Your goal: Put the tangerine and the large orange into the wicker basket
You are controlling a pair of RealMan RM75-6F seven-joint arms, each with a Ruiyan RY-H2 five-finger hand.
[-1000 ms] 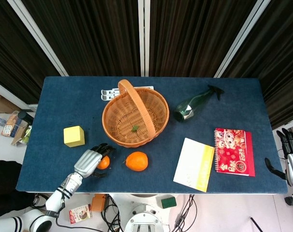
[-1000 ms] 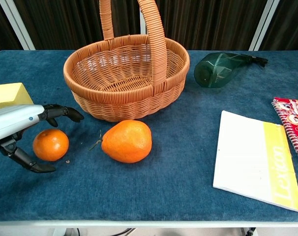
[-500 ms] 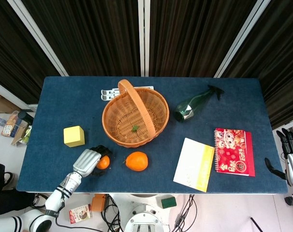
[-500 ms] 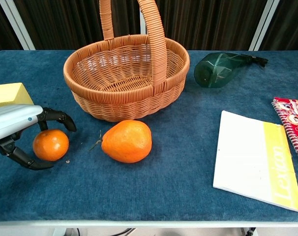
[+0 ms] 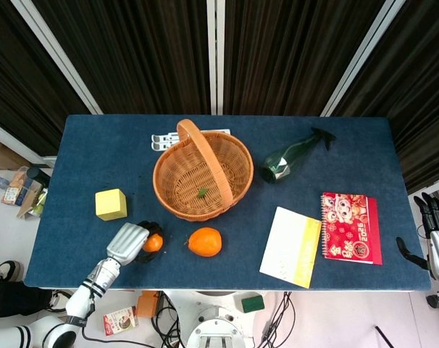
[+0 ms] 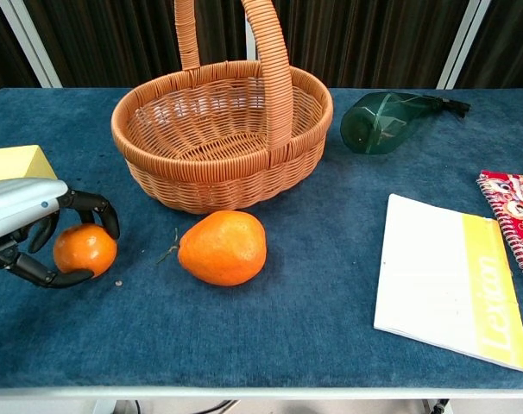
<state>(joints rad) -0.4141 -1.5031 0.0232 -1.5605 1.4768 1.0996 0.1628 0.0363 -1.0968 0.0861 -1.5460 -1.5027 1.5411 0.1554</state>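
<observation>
The small tangerine (image 5: pixel 153 243) (image 6: pixel 85 248) lies on the blue table near the front left. My left hand (image 5: pixel 132 243) (image 6: pixel 24 224) wraps it, fingers curled over its top and thumb under its near side. The large orange (image 5: pixel 205 241) (image 6: pixel 223 247) sits just right of it, untouched, in front of the wicker basket (image 5: pixel 161 174) (image 6: pixel 218 164). The basket stands upright with its handle up and holds only a small green leaf (image 5: pixel 202 192). My right hand (image 5: pixel 438 239) hangs off the table's right edge with fingers spread and nothing in it.
A yellow block (image 5: pixel 111 204) (image 6: pixel 11 162) stands left of the basket. A green bottle (image 5: pixel 285 161) (image 6: pixel 387 121) lies on its side to the basket's right. A white and yellow notebook (image 5: pixel 290 246) (image 6: pixel 451 280) and a red calendar (image 5: pixel 351 227) lie at front right.
My left hand's fingers have curled down from spread around the tangerine to closed on it. The tangerine shifted slightly left. The orange, basket and right hand have not moved.
</observation>
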